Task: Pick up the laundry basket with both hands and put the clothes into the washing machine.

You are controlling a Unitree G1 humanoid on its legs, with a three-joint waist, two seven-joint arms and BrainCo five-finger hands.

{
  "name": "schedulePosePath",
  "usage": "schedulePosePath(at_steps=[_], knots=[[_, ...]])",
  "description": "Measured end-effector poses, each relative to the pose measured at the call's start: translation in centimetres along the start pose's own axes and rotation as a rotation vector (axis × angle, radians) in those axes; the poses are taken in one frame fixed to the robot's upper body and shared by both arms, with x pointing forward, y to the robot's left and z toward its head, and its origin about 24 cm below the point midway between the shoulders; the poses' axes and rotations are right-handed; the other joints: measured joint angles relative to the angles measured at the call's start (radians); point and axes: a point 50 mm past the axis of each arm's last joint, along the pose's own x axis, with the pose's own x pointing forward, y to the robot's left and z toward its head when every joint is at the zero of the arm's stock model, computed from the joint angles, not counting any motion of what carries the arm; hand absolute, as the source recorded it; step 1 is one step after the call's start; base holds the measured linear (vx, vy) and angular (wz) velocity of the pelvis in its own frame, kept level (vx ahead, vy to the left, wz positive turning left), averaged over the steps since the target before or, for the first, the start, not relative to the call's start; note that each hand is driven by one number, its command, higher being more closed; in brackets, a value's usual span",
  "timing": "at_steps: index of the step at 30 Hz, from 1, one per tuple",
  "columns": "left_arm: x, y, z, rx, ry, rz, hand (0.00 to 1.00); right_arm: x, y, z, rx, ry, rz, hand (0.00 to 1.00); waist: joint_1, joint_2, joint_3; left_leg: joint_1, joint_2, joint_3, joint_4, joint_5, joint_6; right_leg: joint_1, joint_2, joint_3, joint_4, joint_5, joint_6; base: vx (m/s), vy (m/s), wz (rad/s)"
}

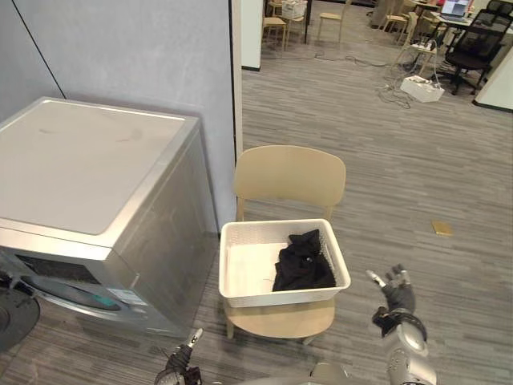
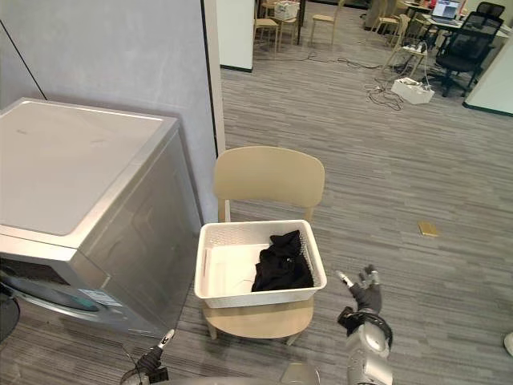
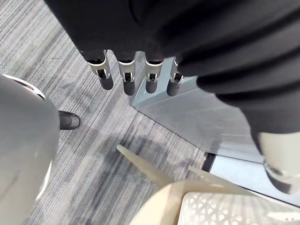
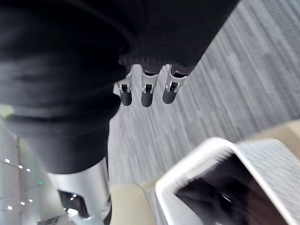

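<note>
You see washing machine (image 1: 88,200) across left of frame, against grey wall (image 1: 120,56). Beige chair (image 1: 288,180) at centre, just right of machine. White laundry basket (image 1: 272,295) sits on chair seat, lower centre. Black clothes (image 1: 303,261) heaped in basket's right half. Your right hand (image 1: 395,289) at lower right, near basket but apart from it; fingers (image 4: 146,91) straight, holding nothing. Your left hand (image 1: 183,362) at bottom edge, below basket's left corner; fingers (image 3: 126,75) straight, empty, touching nothing.

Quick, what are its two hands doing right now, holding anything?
Left hand: open, holding nothing.
Right hand: open, holding nothing.
</note>
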Motion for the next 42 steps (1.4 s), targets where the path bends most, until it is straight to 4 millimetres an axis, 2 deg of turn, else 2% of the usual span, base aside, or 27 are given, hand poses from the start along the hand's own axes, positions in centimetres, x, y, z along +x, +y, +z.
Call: schedulePosePath(at_steps=[1, 2, 3, 4, 6, 8, 11, 13, 14, 15, 16, 17, 19, 20, 23, 24, 27, 30, 37, 42], knots=[[-0.1, -0.2, -0.3, 0.024, 0.011, -0.008, 0.00, 0.6, -0.2, 1.4, -0.032, -0.051, 0.000, 0.00, 0.003, 0.015, -0.007, -0.008, 0.024, -0.026, -0.019, 0.013, -0.023, 0.030, 0.027, -0.032, -0.092, -0.023, 0.022, 0.01, -0.342, 0.08], [-0.1, -0.6, -0.6, 0.023, 0.020, -0.016, 0.00, 1.0, -0.2, 2.2, -0.053, -0.077, 0.007, 0.00, 0.002, 0.035, -0.008, -0.014, 0.037, -0.056, -0.030, 0.018, -0.032, 0.037, 0.050, -0.047, -0.117, -0.001, 0.005, 0.05, -0.359, -0.08], [-0.3, -1.1, -1.2, 0.017, 0.036, -0.032, 0.00, 1.5, -0.3, 4.0, -0.092, -0.138, 0.018, 0.00, 0.010, 0.064, -0.017, -0.028, 0.058, -0.112, -0.043, 0.024, -0.036, 0.038, 0.099, -0.053, -0.170, 0.027, -0.010, 0.06, -0.272, -0.23], [-0.4, -1.3, -1.6, 0.007, 0.051, -0.035, 0.00, 1.9, 0.1, 5.4, -0.144, -0.190, 0.045, 0.00, 0.018, 0.085, -0.029, -0.037, 0.083, -0.118, -0.046, 0.035, -0.045, 0.041, 0.131, -0.057, -0.205, 0.045, -0.024, 0.05, -0.207, -0.21], [-0.4, -1.5, -1.7, -0.004, 0.055, -0.044, 0.00, 2.2, 0.7, 7.1, -0.204, -0.252, 0.096, 0.00, 0.023, 0.093, -0.033, -0.047, 0.110, -0.141, -0.046, 0.043, -0.060, 0.058, 0.158, -0.083, -0.233, 0.054, -0.036, 0.03, -0.157, 0.15], [-0.3, -1.4, -1.6, 0.000, 0.046, -0.041, 0.00, 2.6, 1.8, 8.2, -0.270, -0.292, 0.160, 0.00, 0.026, 0.089, -0.031, -0.066, 0.122, -0.168, -0.049, 0.050, -0.070, 0.072, 0.170, -0.114, -0.264, 0.063, -0.041, -0.02, -0.096, 0.35], [-0.2, -0.6, -0.8, 0.038, 0.020, -0.028, 0.00, 3.5, 6.5, 9.8, -0.388, -0.348, 0.357, 0.00, 0.030, 0.074, -0.009, -0.117, 0.124, -0.192, -0.052, 0.070, -0.082, 0.070, 0.179, -0.140, -0.332, 0.107, -0.048, -0.08, -0.035, 0.20], [0.1, -1.1, 1.1, 0.081, -0.047, -0.051, 0.00, 4.4, 11.8, 11.8, -0.513, -0.412, 0.527, 0.00, 0.040, 0.073, 0.067, -0.156, 0.121, -0.223, -0.054, 0.095, -0.087, 0.059, 0.179, -0.161, -0.351, 0.132, -0.054, -0.14, -0.029, 0.30], [0.2, -1.4, 1.8, 0.089, -0.068, -0.059, 0.00, 4.5, 13.0, 12.5, -0.556, -0.433, 0.560, 0.00, 0.051, 0.077, 0.089, -0.167, 0.121, -0.227, -0.054, 0.101, -0.087, 0.050, 0.180, -0.164, -0.350, 0.136, -0.055, -0.17, -0.027, 0.23], [0.3, -2.2, 3.3, 0.109, -0.111, -0.080, 0.00, 4.9, 15.0, 14.2, -0.636, -0.479, 0.601, 0.00, 0.074, 0.091, 0.139, -0.188, 0.121, -0.238, -0.052, 0.114, -0.088, 0.036, 0.180, -0.172, -0.350, 0.147, -0.059, -0.15, -0.020, 0.15], [0.4, -2.6, 4.0, 0.119, -0.133, -0.090, 0.00, 5.1, 15.8, 15.0, -0.673, -0.500, 0.615, 0.00, 0.085, 0.101, 0.164, -0.199, 0.121, -0.246, -0.052, 0.123, -0.089, 0.030, 0.180, -0.180, -0.350, 0.155, -0.062, -0.22, -0.028, 0.30], [0.3, -3.5, 5.3, 0.123, -0.179, -0.113, 0.00, 5.5, 17.9, 16.6, -0.743, -0.529, 0.640, 0.00, 0.098, 0.121, 0.212, -0.233, 0.121, -0.272, -0.055, 0.141, -0.092, 0.008, 0.183, -0.196, -0.347, 0.163, -0.067, -0.17, -0.023, 0.29], [0.2, -4.1, 6.7, 0.110, -0.234, -0.132, 0.00, 5.8, 19.4, 18.0, -0.809, -0.550, 0.639, 0.00, 0.116, 0.133, 0.267, -0.250, 0.123, -0.285, -0.064, 0.158, -0.094, -0.008, 0.185, -0.207, -0.340, 0.167, -0.071, -0.15, -0.021, 0.20], [0.1, -4.3, 7.3, 0.101, -0.259, -0.136, 0.00, 6.0, 20.0, 18.5, -0.847, -0.556, 0.635, 0.00, 0.128, 0.131, 0.286, -0.264, 0.123, -0.286, -0.066, 0.162, -0.095, -0.030, 0.184, -0.206, -0.327, 0.167, -0.071, -0.11, -0.009, 0.03], [0.0, -4.8, 8.6, 0.091, -0.304, -0.144, 0.00, 6.9, 19.4, 20.0, -0.920, -0.550, 0.574, 0.00, 0.138, 0.132, 0.338, -0.283, 0.113, -0.294, -0.066, 0.170, -0.090, -0.055, 0.170, -0.209, -0.306, 0.166, -0.070, -0.08, 0.019, 0.05], [-0.1, -5.1, 9.2, 0.086, -0.322, -0.154, 0.00, 7.5, 18.6, 20.9, -0.947, -0.541, 0.526, 0.00, 0.136, 0.138, 0.357, -0.302, 0.104, -0.302, -0.066, 0.178, -0.087, -0.076, 0.160, -0.213, -0.290, 0.164, -0.067, -0.07, 0.035, 0.12], [-0.3, -5.5, 10.2, 0.076, -0.355, -0.158, 0.00, 9.0, 16.3, 22.2, -0.990, -0.481, 0.413, 0.00, 0.136, 0.148, 0.401, -0.326, 0.089, -0.309, -0.067, 0.190, -0.080, -0.106, 0.141, -0.218, -0.265, 0.161, -0.064, -0.07, 0.041, 0.09], [-0.3, -5.7, 10.7, 0.078, -0.367, -0.156, 0.00, 9.9, 14.6, 21.6, -1.003, -0.404, 0.355, 0.00, 0.136, 0.151, 0.414, -0.341, 0.085, -0.311, -0.094, 0.211, -0.079, -0.142, 0.130, -0.221, -0.240, 0.156, -0.060, -0.04, 0.024, 0.04], [-0.4, -6.3, 11.1, 0.055, -0.376, -0.165, 0.00, 10.3, 13.8, 21.6, -0.934, -0.378, 0.289, 0.00, 0.138, 0.153, 0.418, -0.383, 0.068, -0.309, -0.139, 0.247, -0.071, -0.233, 0.092, -0.227, -0.153, 0.122, -0.051, -0.04, 0.008, 0.06], [-0.7, -7.0, 12.0, 0.039, -0.403, -0.173, 0.00, 10.4, 13.8, 21.3, -0.962, -0.373, 0.277, 0.00, 0.136, 0.153, 0.418, -0.432, 0.056, -0.304, -0.139, 0.257, -0.068, -0.302, 0.073, -0.218, -0.119, 0.116, -0.050, -0.01, -0.012, -0.03]])
